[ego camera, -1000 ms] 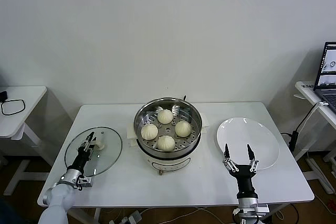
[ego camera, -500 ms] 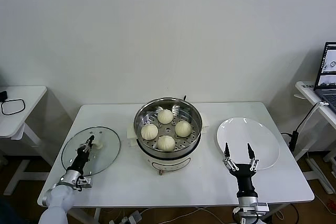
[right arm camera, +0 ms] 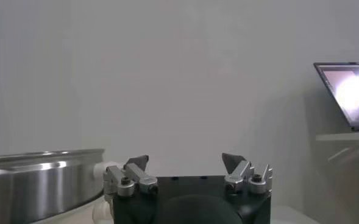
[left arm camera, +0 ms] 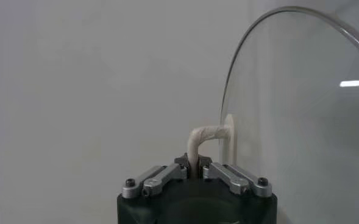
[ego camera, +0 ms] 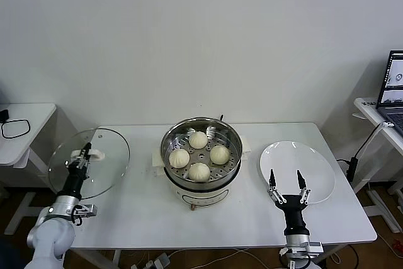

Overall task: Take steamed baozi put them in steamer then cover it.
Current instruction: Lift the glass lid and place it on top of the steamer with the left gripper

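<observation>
Covering step, head view. Glass lid (ego camera: pixel 89 163) held clear of the table (ego camera: pixel 145 212) at its left end, well apart from the steamer (ego camera: pixel 201 155); left claw (ego camera: pixel 82 154) clamped shut on the white lid handle (left arm camera: pixel 205 137), handle pinched near its outer bend, as seen from the left wrist. Lid tilted, face turned toward the camera. Right claw (ego camera: pixel 286 188) parked above the near edge of the table, fingers spread, nothing held, just before the white plate (ego camera: pixel 297 171).

Judged best practice for the step: lid carried across toward the pot at a height above the rim, levelled before descent, centred so that the metal rim seated evenly all round, grip released only once seated. Risks judged: rim striking the pot wall if lowered while tilted; handle pivoting in so narrow a pinch.

Containers: steamer at table centre on its cream base, uncovered, perforated tray holding four steamed baozi (ego camera: pixel 199 171) in a ring, each apart from its neighbours. Plate bare. Loading judged complete; covering outstanding.
</observation>
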Action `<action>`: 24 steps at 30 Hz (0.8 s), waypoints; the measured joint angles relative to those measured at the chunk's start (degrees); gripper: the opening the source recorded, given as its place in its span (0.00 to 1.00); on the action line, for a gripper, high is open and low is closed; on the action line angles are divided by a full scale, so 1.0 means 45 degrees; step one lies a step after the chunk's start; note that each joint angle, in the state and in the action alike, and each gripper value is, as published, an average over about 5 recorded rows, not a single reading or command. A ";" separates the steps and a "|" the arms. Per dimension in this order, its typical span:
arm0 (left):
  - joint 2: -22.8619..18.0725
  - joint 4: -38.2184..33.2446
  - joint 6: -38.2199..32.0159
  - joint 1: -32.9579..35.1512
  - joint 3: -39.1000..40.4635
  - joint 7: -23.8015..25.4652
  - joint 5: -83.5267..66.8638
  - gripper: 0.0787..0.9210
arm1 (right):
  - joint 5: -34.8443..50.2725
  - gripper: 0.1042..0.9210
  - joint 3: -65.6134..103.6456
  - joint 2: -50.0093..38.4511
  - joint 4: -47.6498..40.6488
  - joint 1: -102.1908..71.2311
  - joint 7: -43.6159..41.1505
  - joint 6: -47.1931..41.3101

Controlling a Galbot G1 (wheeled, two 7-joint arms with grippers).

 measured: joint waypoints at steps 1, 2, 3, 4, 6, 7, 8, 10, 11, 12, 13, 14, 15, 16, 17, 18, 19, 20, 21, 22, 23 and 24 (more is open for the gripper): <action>0.0064 -0.0506 0.0253 0.0193 0.0090 0.0248 -0.0169 0.13 | 0.0002 0.88 -0.0021 0.0001 -0.0002 0.0019 0.0000 -0.0003; 0.0124 -0.1005 0.0502 0.0375 0.0212 0.0509 -0.0308 0.13 | 0.0004 0.88 -0.0039 0.0002 -0.0003 0.0033 0.0000 -0.0005; 0.0182 -0.1491 0.0748 0.0538 0.0361 0.0777 -0.0420 0.13 | 0.0007 0.88 -0.0053 0.0004 -0.0005 0.0044 0.0000 -0.0007; 0.0240 -0.1963 0.0999 0.0678 0.0537 0.1052 -0.0511 0.13 | 0.0010 0.88 -0.0063 0.0006 -0.0006 0.0049 0.0000 -0.0007; 0.0362 -0.2847 0.1510 0.0878 0.0960 0.1591 -0.0641 0.13 | 0.0016 0.88 -0.0070 0.0008 -0.0007 0.0051 -0.0001 -0.0002; 0.0428 -0.3245 0.1772 0.0942 0.1201 0.1852 -0.0677 0.13 | 0.0017 0.88 -0.0066 0.0008 -0.0007 0.0047 -0.0005 0.0005; 0.0497 -0.3620 0.2051 0.0987 0.1472 0.2116 -0.0695 0.13 | 0.0018 0.88 -0.0059 0.0008 -0.0009 0.0042 -0.0009 0.0016; 0.0626 -0.4254 0.2618 0.1018 0.2069 0.2640 -0.0651 0.13 | 0.0018 0.88 -0.0037 0.0008 -0.0018 0.0037 -0.0020 0.0046; 0.0681 -0.4518 0.2915 0.0995 0.2402 0.2910 -0.0583 0.13 | 0.0017 0.88 -0.0024 0.0011 -0.0025 0.0037 -0.0025 0.0062; 0.0725 -0.4747 0.3209 0.0950 0.2750 0.3173 -0.0486 0.13 | 0.0016 0.88 -0.0014 0.0018 -0.0032 0.0038 -0.0029 0.0076; 0.0754 -0.4944 0.3499 0.0880 0.3113 0.3433 -0.0362 0.13 | 0.0012 0.88 -0.0005 0.0031 -0.0038 0.0039 -0.0033 0.0088; 0.0772 -0.5115 0.3787 0.0789 0.3486 0.3685 -0.0219 0.13 | 0.0008 0.88 0.0002 0.0045 -0.0044 0.0040 -0.0036 0.0097; 0.0784 -0.5265 0.4067 0.0682 0.3865 0.3928 -0.0067 0.13 | 0.0003 0.88 0.0012 0.0060 -0.0050 0.0040 -0.0039 0.0104; 0.0789 -0.5390 0.4344 0.0557 0.4249 0.4157 0.0095 0.13 | -0.0003 0.88 0.0024 0.0075 -0.0060 0.0041 -0.0043 0.0110; 0.0788 -0.5495 0.4619 0.0419 0.4635 0.4378 0.0261 0.13 | -0.0008 0.88 0.0039 0.0088 -0.0073 0.0042 -0.0048 0.0115; 0.0782 -0.5581 0.4882 0.0275 0.5009 0.4581 0.0423 0.13 | -0.0016 0.88 0.0057 0.0098 -0.0088 0.0043 -0.0055 0.0122; 0.0769 -0.5648 0.5147 0.0116 0.5391 0.4779 0.0590 0.13 | -0.0028 0.88 0.0076 0.0106 -0.0107 0.0044 -0.0063 0.0132; 0.0745 -0.5695 0.5409 -0.0054 0.5770 0.4968 0.0761 0.13 | -0.0042 0.88 0.0095 0.0114 -0.0125 0.0043 -0.0072 0.0143; 0.0712 -0.5725 0.5655 -0.0229 0.6134 0.5146 0.0927 0.13 | -0.0056 0.88 0.0114 0.0121 -0.0143 0.0041 -0.0082 0.0154; 0.0666 -0.5741 0.5902 -0.0418 0.6499 0.5313 0.1094 0.13 | -0.0072 0.88 0.0136 0.0131 -0.0165 0.0038 -0.0089 0.0166; 0.0606 -0.5738 0.6146 -0.0619 0.6856 0.5471 0.1257 0.13 | -0.0087 0.88 0.0157 0.0143 -0.0186 0.0035 -0.0093 0.0177; 0.0533 -0.5718 0.6386 -0.0826 0.7198 0.5617 0.1408 0.13 | -0.0100 0.88 0.0178 0.0158 -0.0205 0.0033 -0.0096 0.0186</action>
